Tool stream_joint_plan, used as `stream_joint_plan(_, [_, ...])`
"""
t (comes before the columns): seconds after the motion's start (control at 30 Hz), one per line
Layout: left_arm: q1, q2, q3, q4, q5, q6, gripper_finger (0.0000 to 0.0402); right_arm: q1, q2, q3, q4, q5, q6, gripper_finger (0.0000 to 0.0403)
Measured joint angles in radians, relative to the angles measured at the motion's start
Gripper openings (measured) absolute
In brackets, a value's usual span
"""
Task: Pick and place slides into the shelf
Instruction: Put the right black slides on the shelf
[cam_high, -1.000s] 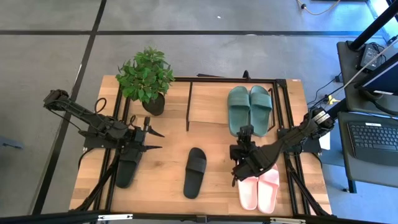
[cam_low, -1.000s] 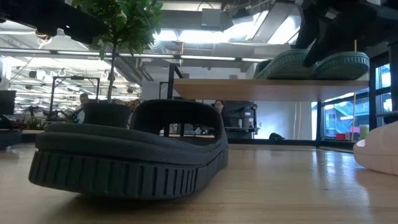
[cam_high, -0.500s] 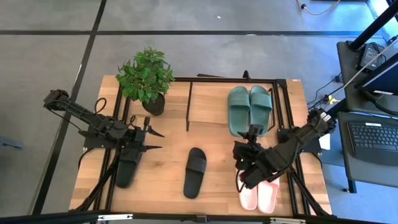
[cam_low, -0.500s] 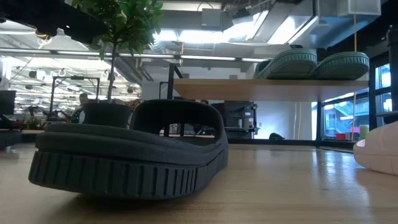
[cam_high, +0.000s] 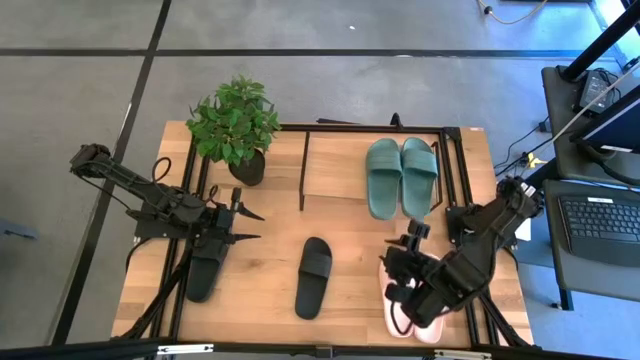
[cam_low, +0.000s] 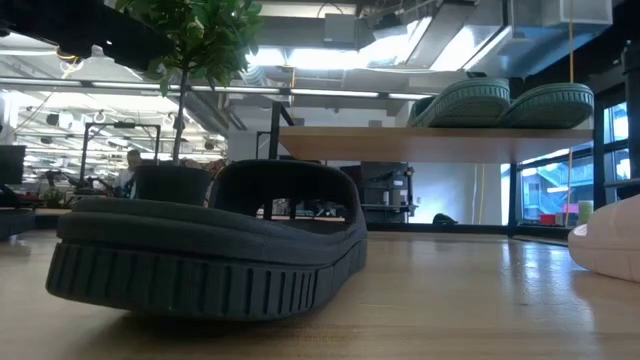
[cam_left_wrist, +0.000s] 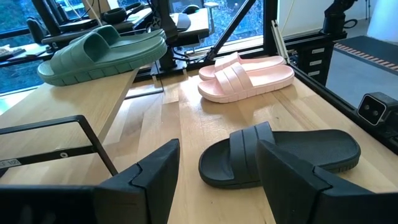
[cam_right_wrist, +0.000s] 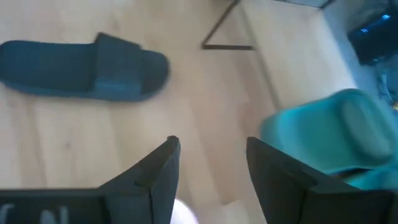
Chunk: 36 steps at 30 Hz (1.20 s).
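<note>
While the left arm waited over the left side of the wooden tabletop, its left gripper hung with fingers spread and empty above one black rubber slide, whose heel end showed beneath it in the high view. The second black rubber slide, with a single wide strap and a ribbed sole edge, lay alone at the table's middle, well apart from the first. The dark green pair of slides sat side by side, touching, on the light wooden top board of the low shelf with thin black metal side frames. A potted green plant stood at the shelf's left end. The pale pink pair of slides lay together on the tabletop in front of the shelf's right part; from above they were mostly hidden by the right arm. The right gripper hovered over them, its two dark fingers parted and holding nothing. In the right wrist view, a sliver of pink showed between those fingers.
</note>
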Motion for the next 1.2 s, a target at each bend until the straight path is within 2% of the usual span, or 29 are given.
stream_joint_plan(0.23, [0.0,0.0,0.0,0.0,0.0,0.0,0.0204,0.013,0.002,-0.196,0.271,0.036,-0.09,0.0186])
stream_joint_plan(0.43, [-0.001,0.0,0.0,0.0,0.0,0.0,0.0204,0.013,0.002,-0.284,0.436,0.05,-0.169,0.0186])
stream_joint_plan(0.8, [-0.001,0.0,0.0,0.0,0.0,0.0,0.0204,-0.045,0.002,-0.4,0.957,0.05,-0.624,0.0186])
stream_joint_plan(0.93, [-0.001,0.0,0.0,0.0,0.0,-0.001,0.0204,-0.088,0.002,-0.424,1.067,0.026,-0.711,0.0186])
stream_joint_plan(1.2, [-0.001,0.0,0.0,0.0,0.0,-0.001,0.0204,-0.193,0.065,-0.437,1.253,-0.141,-0.794,0.0186])
